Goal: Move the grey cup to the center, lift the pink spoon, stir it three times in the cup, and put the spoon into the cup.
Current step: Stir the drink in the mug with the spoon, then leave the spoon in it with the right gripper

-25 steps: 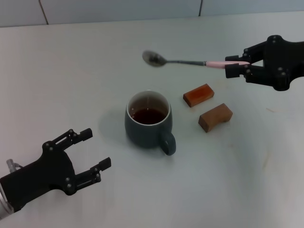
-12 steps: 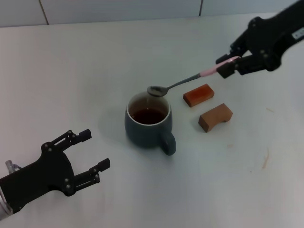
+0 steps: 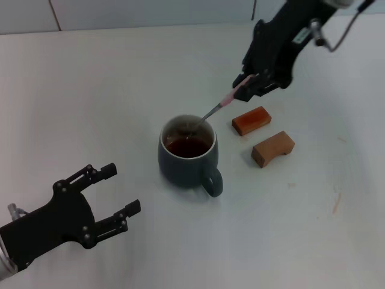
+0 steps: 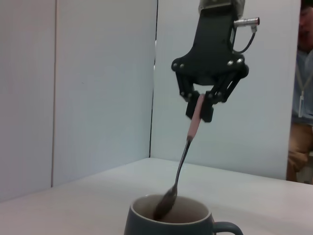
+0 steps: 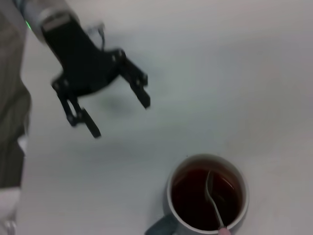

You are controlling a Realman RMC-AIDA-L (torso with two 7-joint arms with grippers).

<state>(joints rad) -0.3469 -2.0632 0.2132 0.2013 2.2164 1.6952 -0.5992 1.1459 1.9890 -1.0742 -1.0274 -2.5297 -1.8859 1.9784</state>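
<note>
Grey cup (image 3: 187,159): stood upright near the middle of the white bench (image 3: 90,90), handle toward the robot and its right, dark reddish-brown liquid inside.
Pink spoon (image 3: 212,112): tilted, metal bowl inside the rim above the liquid at the cup's far side, pink handle rising out toward the right.
Right end effector (image 3: 248,86): above and beyond the cup, pinching the spoon's pink handle tip.
Left end effector (image 3: 108,201): fingers spread, holding nothing, low at the near left, well apart from the cup.
Two brown blocks (image 3: 272,148): lay on the bench right of the cup.
</note>
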